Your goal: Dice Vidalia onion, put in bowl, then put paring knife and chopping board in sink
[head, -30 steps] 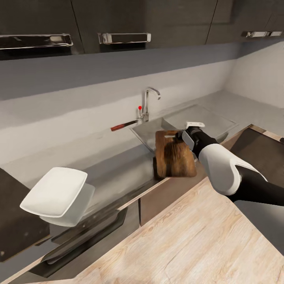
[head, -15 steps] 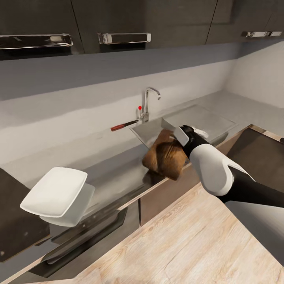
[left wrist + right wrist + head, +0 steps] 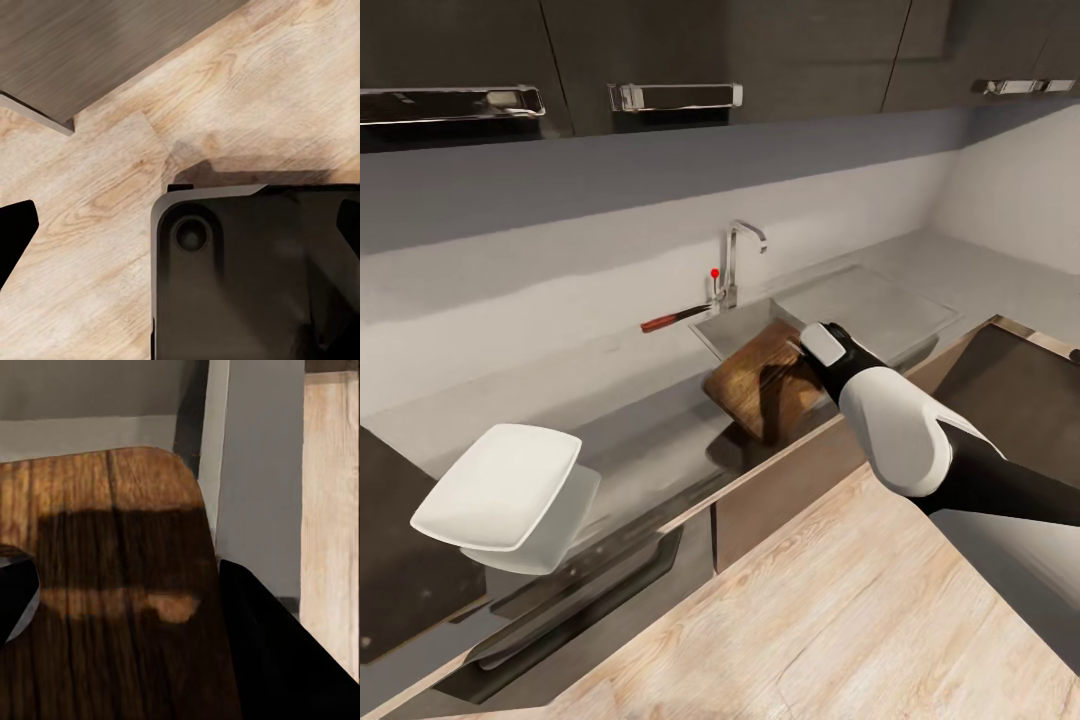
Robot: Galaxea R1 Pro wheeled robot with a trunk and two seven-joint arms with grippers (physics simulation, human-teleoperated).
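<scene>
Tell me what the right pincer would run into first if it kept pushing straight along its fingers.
Most likely the chopping board itself: the right pincer is right at it, its wood close ahead between the fingers. Beyond lies the sink, though depth is unclear.

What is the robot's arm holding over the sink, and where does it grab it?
The right gripper holds the wooden chopping board by its edge nearest the arm, tilted over the sink. The left gripper is empty.
</scene>
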